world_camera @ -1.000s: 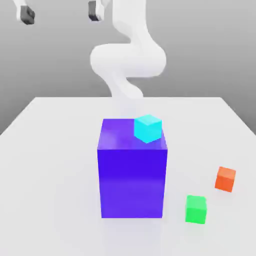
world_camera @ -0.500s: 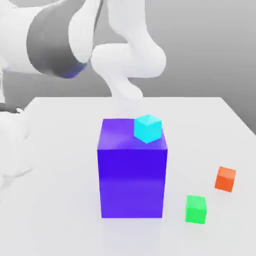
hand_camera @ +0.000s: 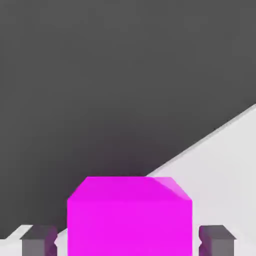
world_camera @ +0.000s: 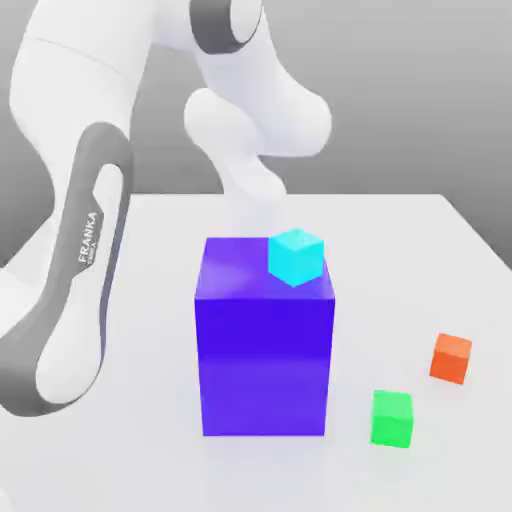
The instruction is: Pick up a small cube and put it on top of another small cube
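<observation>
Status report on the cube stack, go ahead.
Gripper straddling magenta cube, fingers either side, not clamped. Green cube bare on table. Big blue block stands between.

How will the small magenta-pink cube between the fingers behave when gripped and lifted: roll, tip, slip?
The small magenta-pink cube has flat faces and sharp edges, so it probably won't roll. It looks rigid, likely no squashing. Its sides look smooth, so slipping is possible unless the gripper closes squarely.

White table (world_camera: 120, 400) with blue-purple block (world_camera: 264, 360), green cube (world_camera: 392, 418), orange-red cube (world_camera: 451, 357), magenta cube (hand_camera: 129, 220).
</observation>
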`<state>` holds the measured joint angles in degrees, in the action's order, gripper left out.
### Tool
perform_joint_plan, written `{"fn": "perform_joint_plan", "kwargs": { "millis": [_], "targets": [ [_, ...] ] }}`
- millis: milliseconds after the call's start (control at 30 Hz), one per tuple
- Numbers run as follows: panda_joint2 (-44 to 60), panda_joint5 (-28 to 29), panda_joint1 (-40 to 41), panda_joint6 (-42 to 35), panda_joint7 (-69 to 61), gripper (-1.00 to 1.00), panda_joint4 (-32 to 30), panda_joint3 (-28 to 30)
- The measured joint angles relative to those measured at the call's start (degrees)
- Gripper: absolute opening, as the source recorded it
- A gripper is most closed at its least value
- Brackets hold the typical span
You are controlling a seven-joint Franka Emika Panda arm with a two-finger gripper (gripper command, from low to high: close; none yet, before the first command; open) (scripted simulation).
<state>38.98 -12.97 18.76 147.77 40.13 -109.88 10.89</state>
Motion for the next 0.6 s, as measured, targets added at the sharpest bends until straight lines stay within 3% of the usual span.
{"fn": "perform_joint_plan", "kwargs": {
  "millis": [100, 233, 600],
  "targets": [
    [0.5, -0.22, 0.06, 0.3, -0.15, -1.0, 0.14, -0.05],
    [-6.21, 1.53, -1.69, -4.14, 0.77, -1.0, -2.12, 1.24],
    [-23.75, 8.15, -17.57, -0.18, -2.21, -1.0, -22.82, -9.56]
  ]
}}
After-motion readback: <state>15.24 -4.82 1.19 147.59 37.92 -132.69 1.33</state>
